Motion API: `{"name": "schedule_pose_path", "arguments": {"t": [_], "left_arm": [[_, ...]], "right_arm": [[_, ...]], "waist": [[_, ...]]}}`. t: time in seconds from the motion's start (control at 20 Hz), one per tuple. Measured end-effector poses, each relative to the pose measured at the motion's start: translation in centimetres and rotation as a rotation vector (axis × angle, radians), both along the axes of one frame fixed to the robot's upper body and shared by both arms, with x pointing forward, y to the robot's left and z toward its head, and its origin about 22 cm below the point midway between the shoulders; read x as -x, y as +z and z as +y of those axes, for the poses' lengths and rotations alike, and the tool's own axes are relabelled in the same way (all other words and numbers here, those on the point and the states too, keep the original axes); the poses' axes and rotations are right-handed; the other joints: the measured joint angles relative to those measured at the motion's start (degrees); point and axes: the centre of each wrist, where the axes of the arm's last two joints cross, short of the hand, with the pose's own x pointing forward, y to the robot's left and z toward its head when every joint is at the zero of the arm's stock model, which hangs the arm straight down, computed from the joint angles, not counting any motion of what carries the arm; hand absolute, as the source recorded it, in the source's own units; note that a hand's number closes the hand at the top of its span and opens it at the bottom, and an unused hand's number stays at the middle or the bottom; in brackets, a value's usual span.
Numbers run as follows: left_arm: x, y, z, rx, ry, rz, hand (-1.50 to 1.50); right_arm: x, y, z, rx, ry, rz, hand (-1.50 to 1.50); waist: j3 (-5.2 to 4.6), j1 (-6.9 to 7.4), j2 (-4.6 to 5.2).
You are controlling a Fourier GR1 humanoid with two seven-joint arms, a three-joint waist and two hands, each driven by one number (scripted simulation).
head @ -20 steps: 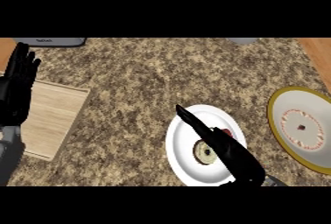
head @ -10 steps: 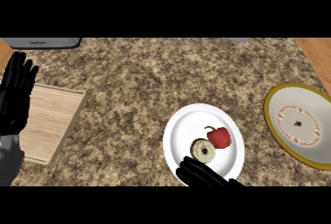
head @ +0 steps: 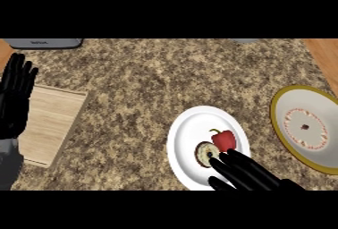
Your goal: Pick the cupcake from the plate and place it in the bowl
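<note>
A white plate (head: 191,129) lies on the granite counter, right of centre. On it sit a small round cupcake (head: 204,151) with a pale top and a red bell pepper (head: 224,139) right beside it. My right hand (head: 246,173) comes in from the lower edge over the plate's near rim, fingers straight, their tips touching the cupcake's near side. A bowl (head: 305,127) with a yellow rim and a white patterned inside stands at the right edge. My left hand (head: 14,96) rests open at the far left, fingers up.
A wooden cutting board (head: 52,123) lies at the left, partly under my left hand. A grey appliance (head: 43,43) shows at the top left edge. Wood counter trim (head: 325,53) runs along the top right corner.
My right hand drew back toward the lower edge, uncovering the cupcake and pepper, and now its fingertips have come forward again to the cupcake. The left hand stays where it was.
</note>
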Motion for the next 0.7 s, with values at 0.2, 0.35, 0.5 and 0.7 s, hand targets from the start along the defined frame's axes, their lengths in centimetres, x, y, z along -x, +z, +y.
{"name": "schedule_pose_path", "arguments": {"t": [0.2, 0.35, 0.5, 0.7], "left_arm": [[-0.2, 0.3, -0.2, 0.005, -0.011, 0.000, 0.00], [-0.2, 0.3, -0.1, 0.003, -0.018, -0.002, 0.00], [-0.1, 0.3, -0.5, 0.000, -0.019, -0.005, 0.00], [-0.2, -0.1, -0.6, -0.003, -0.017, -0.005, 0.00]], "right_arm": [[-0.7, 1.7, -0.5, 0.216, -0.009, 0.040, -1.50], [-1.1, 2.9, -0.7, 0.342, 0.004, 0.067, -1.50], [-1.3, 4.1, -0.9, 0.406, 0.020, 0.099, -1.50], [-2.0, 4.7, -0.3, 0.447, 0.018, 0.115, -1.50]], "waist": [[0.00, 0.53, 0.11], [0.04, 0.75, 0.15], [0.10, 0.79, 0.16], [0.14, 0.91, 0.20]]}}
